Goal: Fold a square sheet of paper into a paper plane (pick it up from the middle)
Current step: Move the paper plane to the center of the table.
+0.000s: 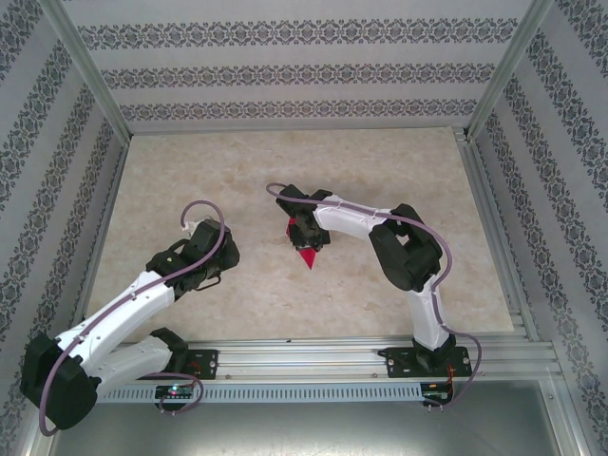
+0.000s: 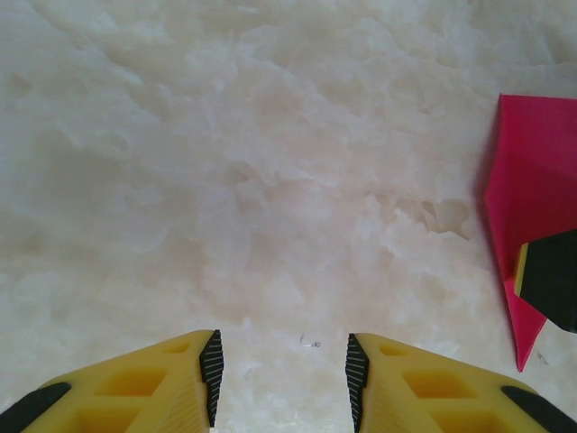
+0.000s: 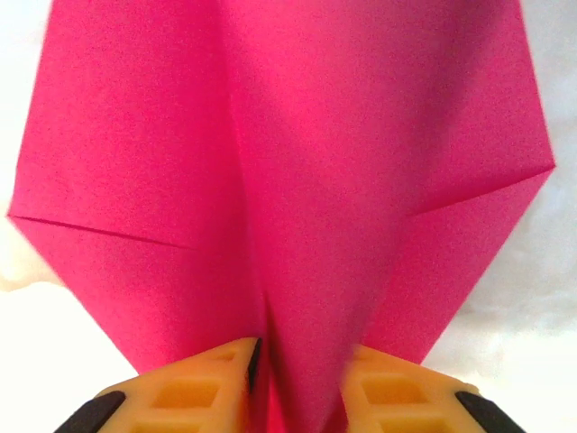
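The magenta-pink paper plane (image 3: 297, 180) is folded into a kite shape with a centre ridge. My right gripper (image 3: 297, 379) is part open around that ridge, its yellow fingers (image 3: 189, 392) on both sides. From above, the plane (image 1: 306, 249) lies under the right gripper (image 1: 306, 233) near the table's middle, its sharp point toward the near edge. In the left wrist view the plane (image 2: 532, 207) shows at the right edge. My left gripper (image 2: 281, 374) is open over bare table, left of the plane, nothing between its fingers. From above, the left gripper (image 1: 204, 233) sits at centre left.
The marble-patterned table (image 1: 285, 171) lies inside patterned walls. An aluminium rail (image 1: 361, 351) runs along the near edge with both arm bases on it. Metal posts stand at the back corners.
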